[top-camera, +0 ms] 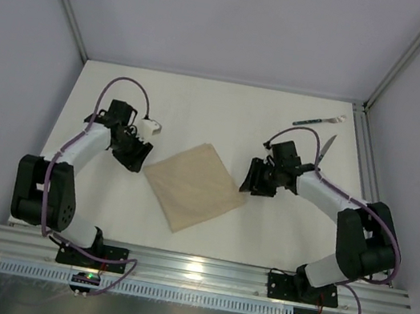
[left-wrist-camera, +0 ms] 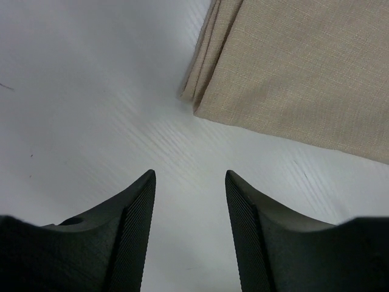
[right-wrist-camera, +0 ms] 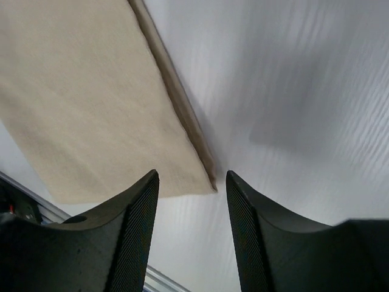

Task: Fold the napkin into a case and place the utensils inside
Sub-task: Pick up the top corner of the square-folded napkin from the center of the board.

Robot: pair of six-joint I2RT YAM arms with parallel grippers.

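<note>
The napkin [top-camera: 195,187] lies folded to a layered square in the middle of the table [top-camera: 202,107], turned corner-on like a diamond. The left pincer [left-wrist-camera: 189,176] stands partly open just off the cloth's left corner, holding nothing and touching nothing, with bare table between its fingers. The right pincer [right-wrist-camera: 191,176] is likewise parted and empty, close by the right corner. The fork [top-camera: 318,121] and knife [top-camera: 328,148] lie close together at the far right.
</note>
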